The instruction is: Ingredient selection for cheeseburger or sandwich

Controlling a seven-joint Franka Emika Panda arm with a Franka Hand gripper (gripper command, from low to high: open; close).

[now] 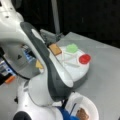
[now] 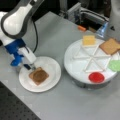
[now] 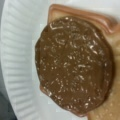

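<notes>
A dark brown round patty (image 3: 75, 65) lies on a brown toast square (image 3: 110, 25) on the white paper plate (image 3: 17, 62); this small stack (image 2: 38, 75) also shows in a front view. My gripper (image 2: 31, 66) hangs just above the stack's upper-left edge, and its fingers are outside the wrist view. The other ingredients lie in the white sectioned tray (image 2: 75, 62): yellow cheese (image 2: 88, 40), a second toast square (image 2: 110, 46), green leaf (image 2: 115, 65), red disc (image 2: 96, 77). In a front view the arm covers part of the cheese (image 1: 39, 64) and of the plate (image 1: 91, 105).
The tray stands on the grey table (image 2: 62, 105) to the plate's right. Grey equipment and an orange piece (image 2: 81, 28) sit at the table's far edge. A black perforated surface (image 2: 10, 110) borders the table at a front view's bottom left.
</notes>
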